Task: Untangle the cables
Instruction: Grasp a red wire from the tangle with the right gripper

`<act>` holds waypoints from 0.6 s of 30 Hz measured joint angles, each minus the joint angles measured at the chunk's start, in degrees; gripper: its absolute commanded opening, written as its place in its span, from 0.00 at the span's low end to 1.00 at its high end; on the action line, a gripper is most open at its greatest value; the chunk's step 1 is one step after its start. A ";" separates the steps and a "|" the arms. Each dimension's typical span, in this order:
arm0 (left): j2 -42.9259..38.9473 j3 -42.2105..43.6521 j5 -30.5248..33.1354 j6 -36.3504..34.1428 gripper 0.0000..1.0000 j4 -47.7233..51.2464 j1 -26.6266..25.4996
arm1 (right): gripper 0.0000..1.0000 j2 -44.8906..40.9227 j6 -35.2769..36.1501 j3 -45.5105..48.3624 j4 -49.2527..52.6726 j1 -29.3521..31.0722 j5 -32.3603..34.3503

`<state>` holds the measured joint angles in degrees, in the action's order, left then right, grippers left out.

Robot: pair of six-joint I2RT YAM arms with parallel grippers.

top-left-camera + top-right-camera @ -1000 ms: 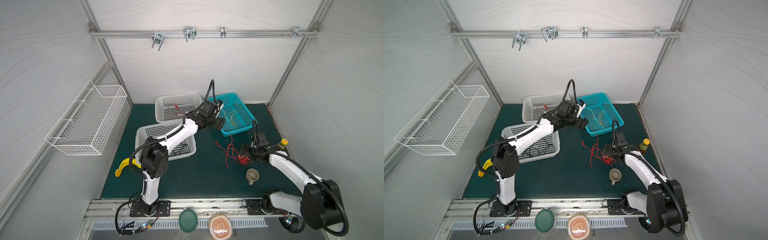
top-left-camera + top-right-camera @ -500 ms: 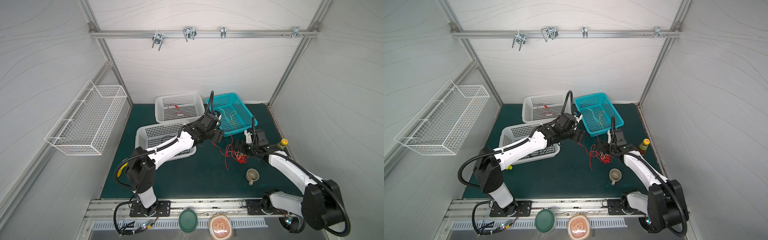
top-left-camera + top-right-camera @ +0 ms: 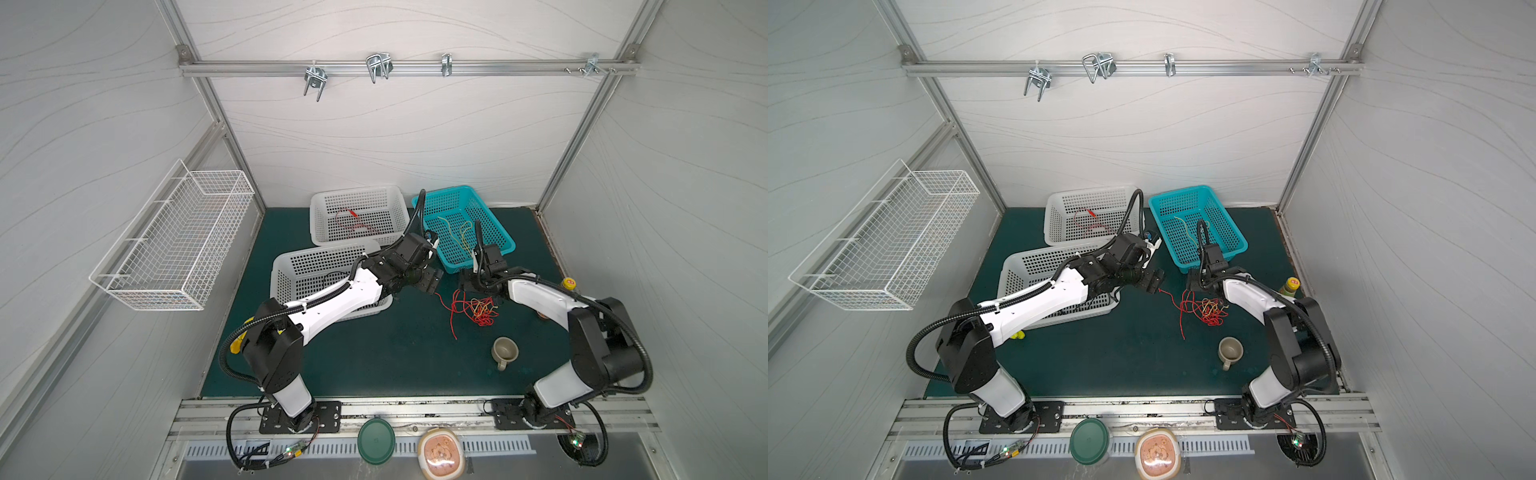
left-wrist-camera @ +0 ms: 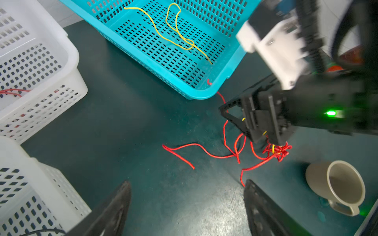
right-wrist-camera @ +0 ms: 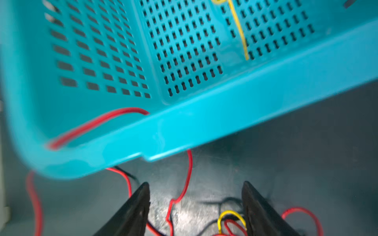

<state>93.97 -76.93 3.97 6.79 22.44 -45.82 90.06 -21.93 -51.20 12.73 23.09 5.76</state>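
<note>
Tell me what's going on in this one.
Two robot arms are working on a tangle of cables on the green mat. The right gripper is down on the tangle, jaws apart around a few strands, beside the teal basket. The left gripper hovers open near a loose red end. Yellow wires already lie in the teal basket.

Both arms reach in toward the middle; the left gripper point(image 4: 187, 181) has its jaws spread wide, and the right gripper point(image 5: 195, 182) sits low, jaws parted.
</note>
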 measured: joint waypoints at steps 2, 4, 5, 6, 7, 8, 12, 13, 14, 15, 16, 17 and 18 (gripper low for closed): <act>-0.31 0.02 -0.13 -0.59 0.87 -0.09 0.00 | 0.62 1.22 -0.59 0.24 -1.42 0.72 0.00; -0.74 0.15 -0.22 -0.94 0.87 -0.20 0.00 | 0.55 2.78 -0.85 0.26 -3.26 1.46 -0.02; -0.98 0.28 -0.35 -1.11 0.87 -0.33 0.00 | 0.49 3.87 -0.87 0.28 -4.33 1.92 0.11; -1.14 0.35 -0.39 -1.25 0.87 -0.46 0.00 | 0.43 4.90 -1.18 0.28 -5.25 2.45 0.42; -1.25 0.37 -0.48 -1.36 0.87 -0.48 0.00 | 0.38 5.84 -1.14 0.31 -5.99 2.99 0.81; -1.33 0.52 -0.59 -1.49 0.87 -0.52 0.00 | 0.29 6.69 -1.09 0.35 -7.23 3.74 1.92; -1.38 1.11 -1.11 -1.84 0.87 -0.48 0.00 | 0.03 7.52 -1.11 0.42 -9.51 7.37 5.03; -1.38 1.22 -1.20 -1.88 0.87 -0.46 0.02 | 0.00 7.50 -0.96 0.46 -9.57 8.33 5.84; -1.38 1.36 -1.27 -1.92 0.87 -0.48 0.02 | 0.00 7.39 -0.63 0.52 -9.57 9.38 6.67; -1.38 1.49 -1.40 -1.92 0.87 -0.48 0.07 | 0.00 7.08 -0.61 0.61 -9.53 10.25 7.08; -1.38 1.55 -1.46 -1.92 0.87 -0.48 0.20 | 0.00 6.69 -0.48 0.74 -9.46 10.88 7.37; -1.38 1.62 -1.62 -1.92 0.87 -0.52 0.37 | 0.00 5.75 -0.44 1.03 -9.25 11.50 7.61; -1.38 1.64 -1.84 -1.90 0.87 -0.50 0.50 | 0.00 4.42 -0.28 1.44 -8.96 12.02 7.69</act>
<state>92.60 -75.29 2.13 4.89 21.93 -45.32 94.48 -22.22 -49.76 3.77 35.11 13.45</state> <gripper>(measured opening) 0.872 0.055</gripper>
